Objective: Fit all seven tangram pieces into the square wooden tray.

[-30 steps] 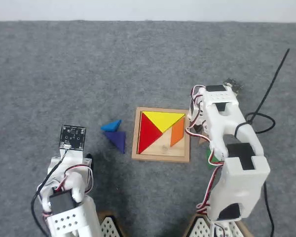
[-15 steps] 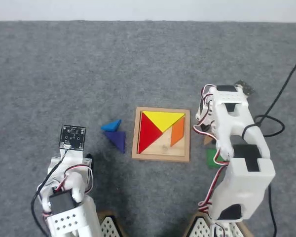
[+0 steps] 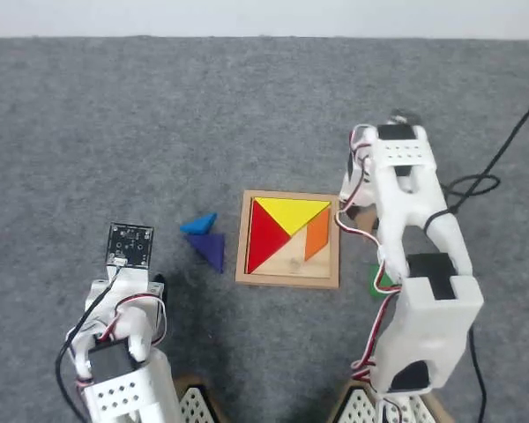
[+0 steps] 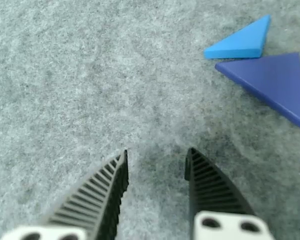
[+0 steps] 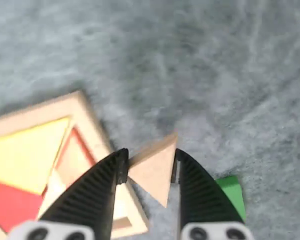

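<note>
The square wooden tray lies mid-table, holding a yellow triangle, a red triangle and an orange parallelogram. My right gripper is shut on a small tan triangle, just off the tray's far right corner. A green piece lies right of the tray, partly under the right arm. Left of the tray are a light blue triangle and a dark blue triangle. My left gripper is open over bare carpet, short of both blue triangles.
Grey carpet covers the whole table. A black cable runs off behind the right arm. The left arm's base stands at the near left. Open carpet stretches beyond the tray and to the far left.
The right arm swung right, then back left and farther away, carrying the tan triangle from beside the green piece up to the tray's far right corner. The left arm stayed still.
</note>
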Controlling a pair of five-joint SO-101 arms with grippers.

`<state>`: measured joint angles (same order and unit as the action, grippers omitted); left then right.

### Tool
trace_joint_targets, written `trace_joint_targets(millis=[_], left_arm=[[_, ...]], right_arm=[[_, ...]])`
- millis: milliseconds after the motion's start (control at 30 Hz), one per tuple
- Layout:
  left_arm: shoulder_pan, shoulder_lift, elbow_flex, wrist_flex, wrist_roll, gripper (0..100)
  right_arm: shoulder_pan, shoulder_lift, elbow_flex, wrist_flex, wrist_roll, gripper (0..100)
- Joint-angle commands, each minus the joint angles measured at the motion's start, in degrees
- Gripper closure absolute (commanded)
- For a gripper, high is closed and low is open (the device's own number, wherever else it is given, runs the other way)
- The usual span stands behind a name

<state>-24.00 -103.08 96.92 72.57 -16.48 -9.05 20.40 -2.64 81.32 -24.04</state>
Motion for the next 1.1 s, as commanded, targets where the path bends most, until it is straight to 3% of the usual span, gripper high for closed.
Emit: trace_joint_targets(millis=[0,133,233,767,933,1067], left_arm=[[0.0,-1.05,-0.4,0.26,-0.88,81],[0.0,-1.05,-0.4,0.26,-0.88,81],[0.0,-1.05,-0.4,0.26,-0.88,81],[0.0,-1.05,-0.4,0.26,-0.88,81],[0.0,-1.05,-0.4,0.26,-0.88,81],[0.0,-1.05,-0.4,0.26,-0.88,81]], right_arm=[[-5.14,-1.71,-4.04,2.07,6.68,95.0],[-13.41,-1.71,-3.87,1.98,13.19,95.0],[-17.1,-1.63,-3.87,1.19,12.92,94.8],[-22.81,7.52,-6.59,-3.56,12.75,95.0],[-22.55,7.52,-7.38,-3.3,2.73,95.1],[-22.46,8.04,-7.3,-3.3,1.85,95.1]])
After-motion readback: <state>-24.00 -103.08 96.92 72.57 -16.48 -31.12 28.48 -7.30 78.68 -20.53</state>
